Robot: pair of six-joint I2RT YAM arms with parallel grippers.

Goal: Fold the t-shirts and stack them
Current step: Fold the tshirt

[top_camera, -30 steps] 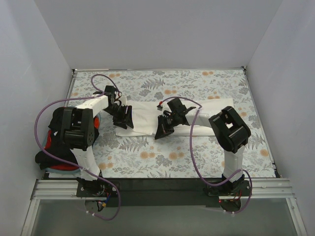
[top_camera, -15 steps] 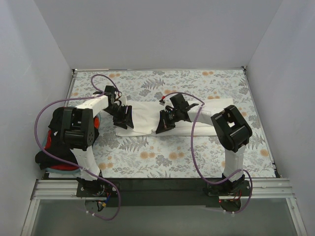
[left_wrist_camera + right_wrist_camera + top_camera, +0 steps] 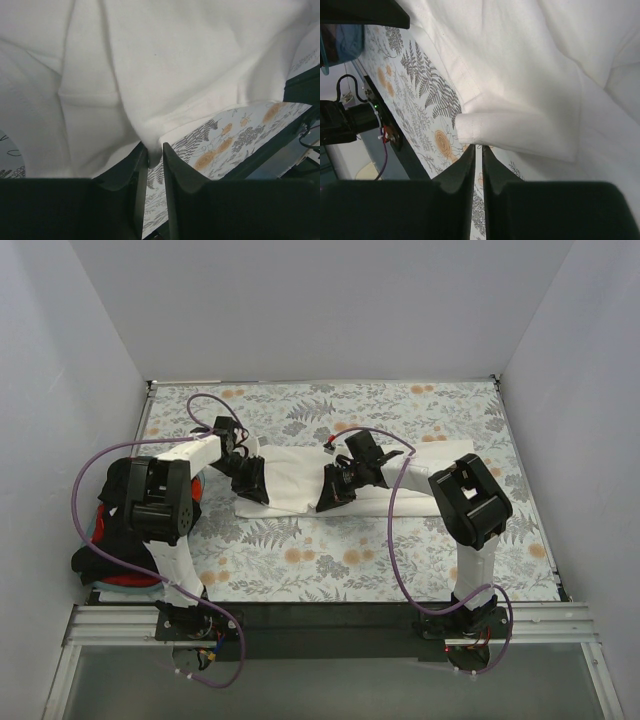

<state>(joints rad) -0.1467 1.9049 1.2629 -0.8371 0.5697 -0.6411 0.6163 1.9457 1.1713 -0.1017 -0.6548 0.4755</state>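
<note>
White walls enclose the floral table cloth (image 3: pixel 330 570). Mid-cloth lies the off-white t-shirt (image 3: pixel 295 472), its long axis running left to right. The left gripper (image 3: pixel 155 149) and the right gripper (image 3: pixel 479 148) each pinch its near hem. Black and red t-shirts (image 3: pixel 108 545) are heaped at the left edge.

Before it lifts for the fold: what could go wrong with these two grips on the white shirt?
The right pincer seems to pinch only the very hem of the off-white t-shirt; it may slip out on lifting. The left pincer bites a bunched fold, so the fold could come out creased or uneven.
</note>
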